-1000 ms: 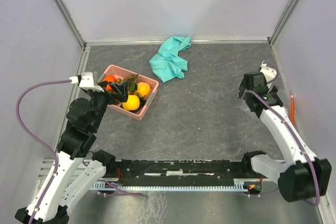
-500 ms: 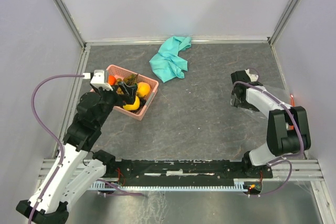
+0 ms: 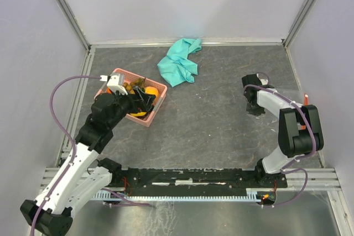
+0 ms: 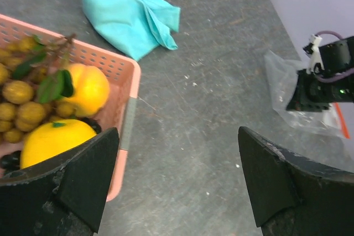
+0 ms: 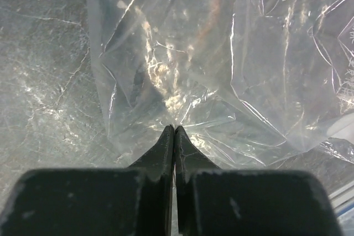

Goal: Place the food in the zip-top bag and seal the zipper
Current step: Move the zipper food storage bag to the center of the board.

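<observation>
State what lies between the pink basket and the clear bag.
Only bare table separates basket and bag in the top view; the teal cloth sits farther back.

The table point(image 3: 221, 131) has a dark grey, mottled, stone-like top with faint pale scratches. Plain lilac-grey walls close it in: a back wall point(image 3: 182, 4), a left wall point(image 3: 27, 53) and a right wall point(image 3: 334, 53). Aluminium posts point(image 3: 65, 9) rise at the two far corners, and a metal strip point(image 3: 188, 42) runs along the back wall's foot. A black rail point(image 3: 188, 176) lines the near edge. The light is soft and even.
</observation>
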{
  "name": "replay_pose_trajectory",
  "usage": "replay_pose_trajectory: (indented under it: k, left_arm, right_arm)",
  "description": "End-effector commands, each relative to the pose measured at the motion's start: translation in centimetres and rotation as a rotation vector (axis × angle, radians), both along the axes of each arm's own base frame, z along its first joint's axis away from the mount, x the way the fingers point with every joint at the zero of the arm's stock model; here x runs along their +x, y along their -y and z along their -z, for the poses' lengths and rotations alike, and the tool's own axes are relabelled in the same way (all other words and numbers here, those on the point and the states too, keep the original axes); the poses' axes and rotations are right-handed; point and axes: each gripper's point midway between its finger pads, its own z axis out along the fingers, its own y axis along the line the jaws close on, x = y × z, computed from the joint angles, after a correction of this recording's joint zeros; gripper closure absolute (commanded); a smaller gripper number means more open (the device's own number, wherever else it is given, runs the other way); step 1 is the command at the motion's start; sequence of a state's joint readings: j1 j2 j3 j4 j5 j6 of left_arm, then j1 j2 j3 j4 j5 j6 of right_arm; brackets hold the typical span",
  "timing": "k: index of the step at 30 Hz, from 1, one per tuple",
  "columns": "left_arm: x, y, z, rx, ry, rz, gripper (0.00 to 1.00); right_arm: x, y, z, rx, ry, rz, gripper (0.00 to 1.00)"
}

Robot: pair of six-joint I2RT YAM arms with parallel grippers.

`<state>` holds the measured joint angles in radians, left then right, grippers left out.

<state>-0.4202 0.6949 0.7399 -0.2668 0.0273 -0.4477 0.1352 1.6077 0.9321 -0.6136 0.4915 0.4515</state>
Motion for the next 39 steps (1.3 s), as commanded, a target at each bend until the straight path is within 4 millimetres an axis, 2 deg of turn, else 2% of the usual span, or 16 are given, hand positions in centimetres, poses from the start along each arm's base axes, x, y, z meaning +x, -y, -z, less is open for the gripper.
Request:
replay_pose_trajectory:
  k: [1, 5, 8, 16, 21, 24, 29, 33, 36, 39]
  left_arm:
    - [-0.1, 2.9, -1.0, -0.181, -0.021, 0.1, 0.07]
    - [0.0, 3.6, -0.3, -0.195, -0.06, 0.122, 0.07]
    - [0.1, 3.7, -0.1, -0.199, -0.07, 0.12, 0.07]
    - [0.3, 4.1, 0.8, -0.223, -0.122, 0.116, 0.07]
    - [0.0, 4.5, 1.1, -0.239, -0.149, 0.132, 0.07]
    - [-0.1, 4.5, 1.2, -0.246, -0.16, 0.133, 0.07]
    - [-0.2, 4.2, 1.8, -0.237, -0.185, 0.114, 0.07]
    - [-0.2, 4.2, 2.4, -0.229, -0.212, 0.109, 0.07]
    - [-0.1, 4.4, 2.6, -0.229, -0.228, 0.111, 0.07]
    - [0.2, 4.8, 2.8, -0.227, -0.248, 0.122, 0.09]
  right_arm:
    - [1.3, -1.0, -1.7, 0.037, 0.069, -0.037, 0.99]
    - [1.5, -4.1, -2.8, 0.123, 0.109, -0.106, 0.98]
    - [1.8, -7.4, -3.5, 0.182, 0.136, -0.16, 0.98]
    - [1.6, -19.1, -3.4, 0.419, 0.165, -0.295, 0.98]
    - [1.4, -26.7, -3.9, 0.535, 0.171, -0.435, 0.93]
    - [1.4, -30.1, -4.4, 0.569, 0.175, -0.506, 0.9]
    - [1.5, -33.0, -4.8, 0.631, 0.177, -0.563, 0.82]
    - [1.4, -34.4, -6.7, 0.7, 0.204, -0.653, 0.63]
    - [1.2, -34.3, -8.1, 0.706, 0.201, -0.71, 0.55]
    - [1.4, -32.9, -9.2, 0.717, 0.208, -0.724, 0.47]
